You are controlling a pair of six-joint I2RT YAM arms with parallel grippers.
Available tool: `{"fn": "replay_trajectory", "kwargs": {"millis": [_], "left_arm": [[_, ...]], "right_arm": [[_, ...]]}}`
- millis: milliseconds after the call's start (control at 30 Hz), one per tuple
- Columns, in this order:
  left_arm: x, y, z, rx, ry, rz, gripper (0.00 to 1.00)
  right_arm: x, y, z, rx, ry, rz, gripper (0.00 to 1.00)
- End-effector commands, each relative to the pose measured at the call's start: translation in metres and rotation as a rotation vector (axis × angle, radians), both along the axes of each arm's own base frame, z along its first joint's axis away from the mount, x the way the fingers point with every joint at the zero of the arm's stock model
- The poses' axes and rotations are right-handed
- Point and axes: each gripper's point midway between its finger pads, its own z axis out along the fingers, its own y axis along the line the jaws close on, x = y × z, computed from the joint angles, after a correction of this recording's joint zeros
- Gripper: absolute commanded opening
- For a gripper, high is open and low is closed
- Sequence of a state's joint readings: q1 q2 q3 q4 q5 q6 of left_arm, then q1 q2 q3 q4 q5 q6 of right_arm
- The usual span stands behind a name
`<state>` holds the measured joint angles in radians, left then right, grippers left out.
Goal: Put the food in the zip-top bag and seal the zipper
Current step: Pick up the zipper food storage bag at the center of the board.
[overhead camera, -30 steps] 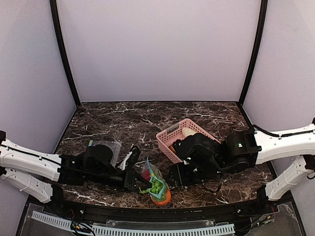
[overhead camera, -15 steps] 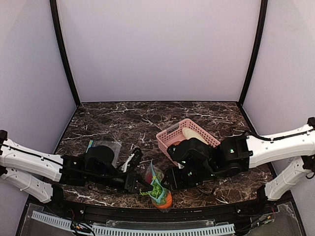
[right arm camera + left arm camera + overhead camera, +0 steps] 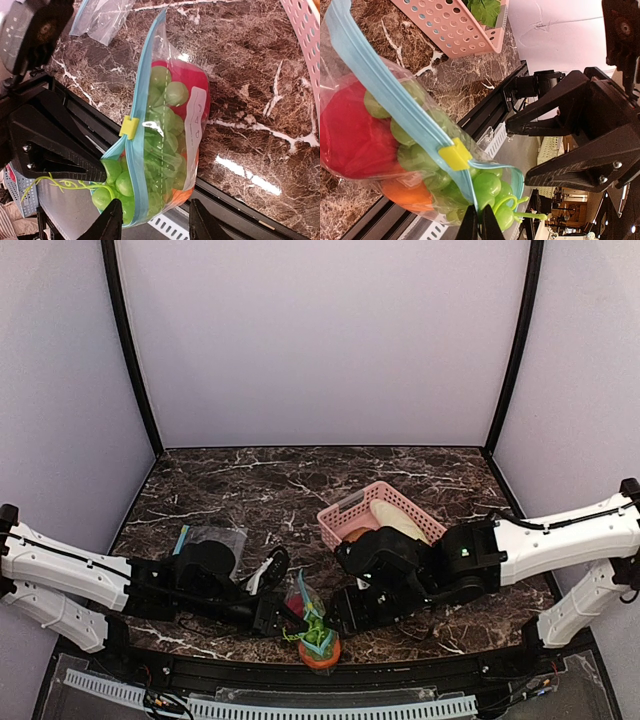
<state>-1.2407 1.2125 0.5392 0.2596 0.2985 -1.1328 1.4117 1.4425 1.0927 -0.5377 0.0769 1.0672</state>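
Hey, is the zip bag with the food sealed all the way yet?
No. The zipper gapes at its near end, where the grapes poke out past the yellow slider.

I see a dark marble-patterned tabletop [image 3: 300, 480] enclosed by plain pale lilac walls [image 3: 320, 340], joined by black corner posts [image 3: 130, 350], evenly lit.

I see a dark marbled counter [image 3: 240, 485] ringed by pale lilac walls [image 3: 320, 340]. A pink slatted basket [image 3: 345, 515] sits right of centre with something cream-coloured [image 3: 398, 517] in it. A spare clear bag [image 3: 215, 537] lies flat at the left.
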Motion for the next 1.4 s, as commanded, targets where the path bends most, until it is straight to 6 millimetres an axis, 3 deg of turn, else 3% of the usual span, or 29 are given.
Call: {"fn": "replay_trajectory", "kwargs": {"millis": [0, 233, 467, 600, 700, 767, 900, 1133, 1367], "left_arm": [[0.000, 0.002, -0.002, 0.000, -0.016, -0.010, 0.01], [-0.001, 0.003, -0.004, 0.007, -0.014, -0.014, 0.01], [-0.001, 0.002, -0.007, 0.015, -0.013, -0.016, 0.01], [0.000, 0.003, -0.010, 0.028, 0.001, -0.008, 0.17], [-0.001, 0.004, -0.014, 0.051, 0.009, -0.005, 0.48], [0.000, 0.006, -0.016, 0.070, 0.006, -0.003, 0.62], [-0.001, 0.005, -0.017, 0.095, 0.006, -0.013, 0.79], [-0.005, 0.009, -0.035, 0.179, 0.031, -0.039, 0.84], [-0.013, 0.019, -0.043, 0.287, 0.025, -0.092, 0.81]], "right_arm": [[-0.010, 0.003, -0.017, -0.040, 0.024, 0.032, 0.42], [-0.014, 0.008, -0.025, -0.064, 0.029, 0.049, 0.29], [-0.019, 0.021, -0.023, -0.018, 0.048, 0.083, 0.02], [-0.020, 0.027, -0.020, 0.011, 0.049, 0.083, 0.00], [-0.021, 0.028, -0.014, 0.024, 0.042, 0.086, 0.00], [-0.021, 0.029, -0.012, 0.028, 0.033, 0.087, 0.00], [-0.022, 0.032, -0.008, 0.031, 0.020, 0.095, 0.00], [-0.026, 0.039, 0.000, 0.038, -0.020, 0.117, 0.00], [-0.024, 0.039, 0.007, 0.057, -0.043, 0.105, 0.00]]}}
